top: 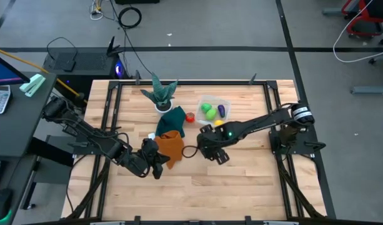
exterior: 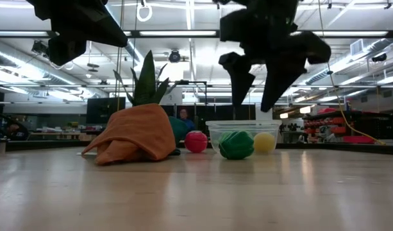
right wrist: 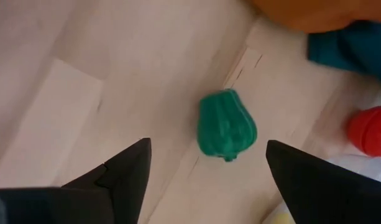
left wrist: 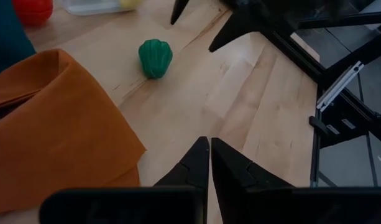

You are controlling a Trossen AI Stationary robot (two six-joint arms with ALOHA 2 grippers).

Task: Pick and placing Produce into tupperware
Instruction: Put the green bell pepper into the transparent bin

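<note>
Above the table's middle, right gripper (right wrist: 206, 163): hung with fingers spread wide, holding nothing.
Dark green pepper (right wrist: 227, 124): lay on bare wood under the spread fingers, untouched.
Red fruit (right wrist: 368, 129): sat just beside the tupperware's near-left corner.
Tupperware (top: 224, 102): stood far of the gripper, holding light green, yellow and purple pieces.
Orange cloth (left wrist: 50, 124): lay left of the pepper.
Left gripper (left wrist: 210, 163): hovered near the cloth, clenched, empty.
</note>
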